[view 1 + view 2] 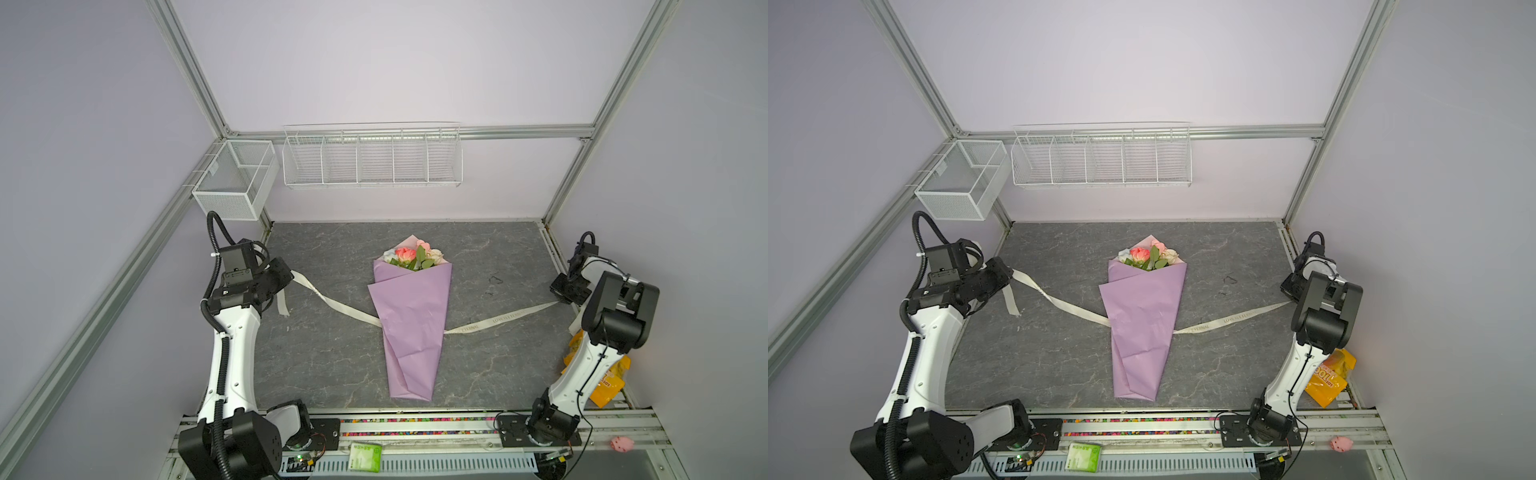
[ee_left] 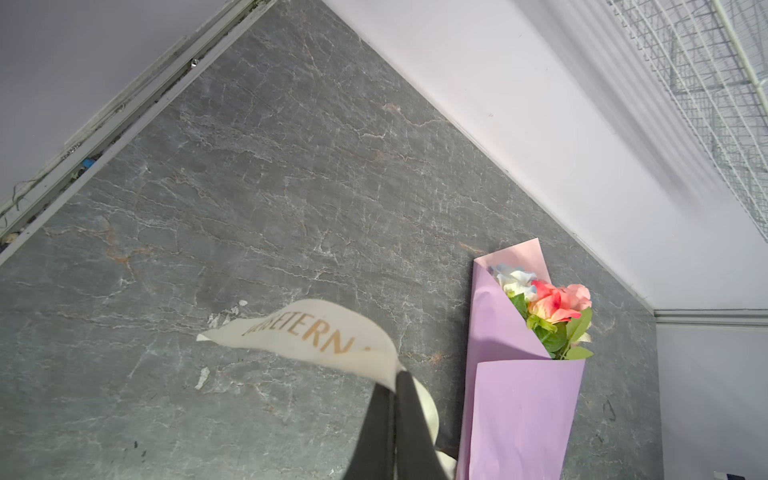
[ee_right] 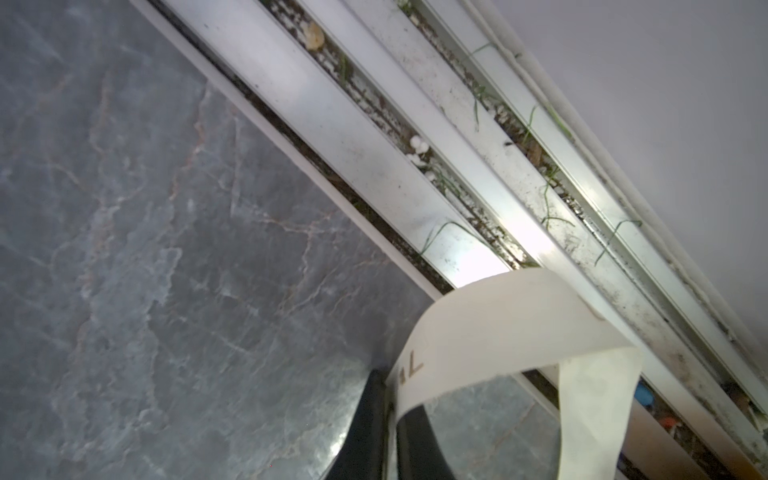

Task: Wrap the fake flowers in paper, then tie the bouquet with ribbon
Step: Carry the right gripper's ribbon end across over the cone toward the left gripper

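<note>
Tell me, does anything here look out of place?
Yes: a yellow snack bag lies at the front right corner of the table, and a pink toy and a green packet sit on the front frame. They look like stray clutter.

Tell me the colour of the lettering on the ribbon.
Gold, printed on the cream ribbon; clearest in the left wrist view.

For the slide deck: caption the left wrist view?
Left gripper shut on the cream lettered ribbon; lilac-wrapped bouquet lies nearby on the grey table.
</note>
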`<state>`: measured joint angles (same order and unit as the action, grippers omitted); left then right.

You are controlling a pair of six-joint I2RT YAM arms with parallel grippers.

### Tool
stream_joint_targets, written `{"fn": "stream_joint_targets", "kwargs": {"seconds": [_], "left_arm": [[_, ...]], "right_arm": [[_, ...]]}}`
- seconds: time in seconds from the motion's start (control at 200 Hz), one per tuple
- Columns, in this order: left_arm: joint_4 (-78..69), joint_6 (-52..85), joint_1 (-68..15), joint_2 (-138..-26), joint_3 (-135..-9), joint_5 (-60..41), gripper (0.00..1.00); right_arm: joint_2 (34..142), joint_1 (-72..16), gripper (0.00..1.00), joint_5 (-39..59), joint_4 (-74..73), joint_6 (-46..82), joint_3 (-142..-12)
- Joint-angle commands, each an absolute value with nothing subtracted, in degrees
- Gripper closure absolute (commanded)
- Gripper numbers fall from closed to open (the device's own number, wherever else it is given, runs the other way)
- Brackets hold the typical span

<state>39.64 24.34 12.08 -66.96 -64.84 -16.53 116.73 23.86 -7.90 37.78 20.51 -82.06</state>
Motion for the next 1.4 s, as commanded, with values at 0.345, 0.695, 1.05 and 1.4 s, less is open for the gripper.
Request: {"fn": "stream_joint_targets", "kwargs": {"seconds": [0.345,0.695,1.05,1.4], "left_arm": [[40.4,23.7,13.1,-62.2,-64.7,-16.5,1.00],[35.7,22.4,13.2,-61.5,-63.6,-31.2,1.00],[32.8,23.7,5.9,-59.7,-58.6,-33.3,1.00],[35.0,23.3,5.8,-51.9,-54.5,-30.4,1.00]], "right_arm": [[88.5,8.6,0.93,3.8,32.5,23.5,-71.3],[74.2,-16.1,0.93,4.1,25.9,25.5,-68.3],[89.7,-43.0,0.93,9.6,24.5,18.0,-85.5],[117.3,-53.1,0.91,18.9,35.0,15.1,-109.9]]}}
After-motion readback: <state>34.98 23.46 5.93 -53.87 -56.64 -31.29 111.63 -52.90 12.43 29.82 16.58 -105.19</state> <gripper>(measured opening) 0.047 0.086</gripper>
